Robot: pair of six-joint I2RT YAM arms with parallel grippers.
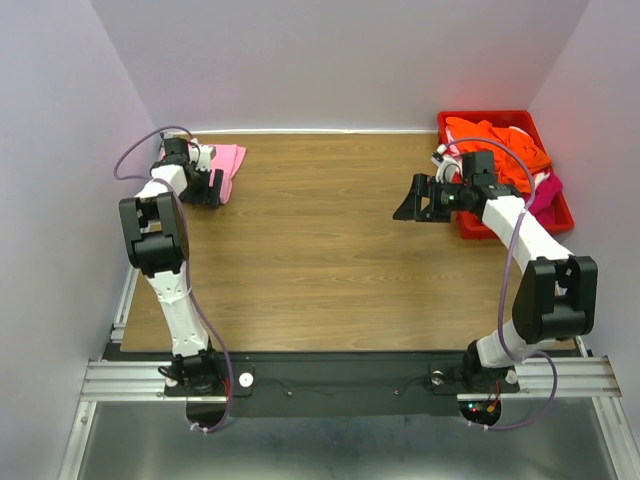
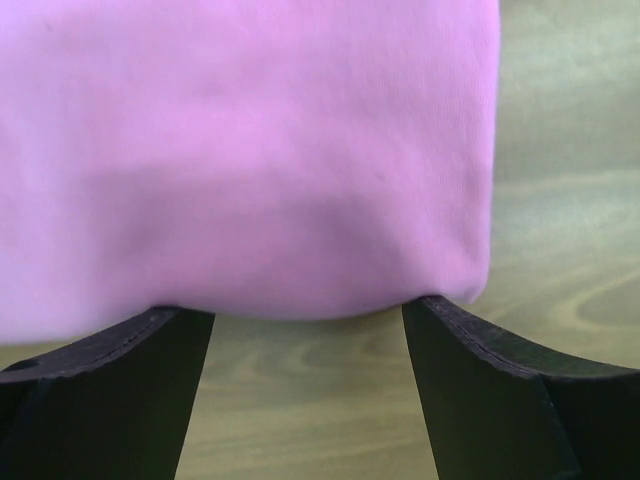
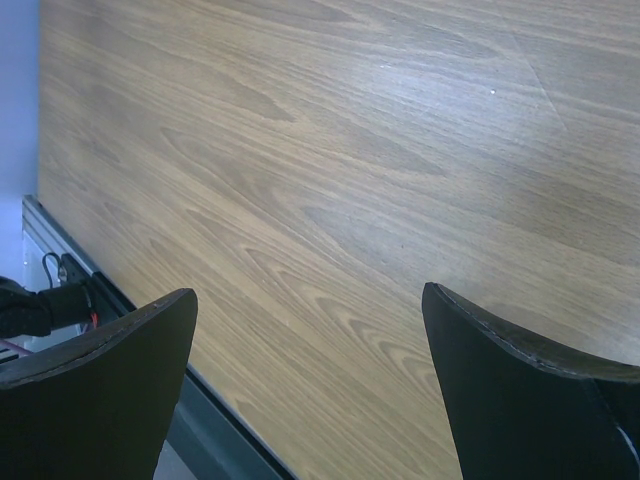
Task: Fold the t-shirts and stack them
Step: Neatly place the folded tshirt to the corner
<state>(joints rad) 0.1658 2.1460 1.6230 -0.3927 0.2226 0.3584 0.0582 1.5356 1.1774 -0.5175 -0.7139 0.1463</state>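
A folded light pink t-shirt (image 1: 229,163) lies at the table's far left corner. My left gripper (image 1: 212,188) is open at its near edge; in the left wrist view the pink cloth (image 2: 240,160) fills the top and its folded edge lies across my fingertips (image 2: 450,330), with bare wood between them. An orange t-shirt (image 1: 497,140) is heaped in the red bin (image 1: 470,225), with magenta cloth (image 1: 546,192) and a bit of white cloth (image 1: 441,156) at its edges. My right gripper (image 1: 412,204) is open and empty above the table, just left of the bin.
The bin stands at the far right corner against the purple wall. The wooden table (image 1: 320,270) shows bare wood between the arms; its near edge with a metal rail (image 3: 210,430) shows in the right wrist view.
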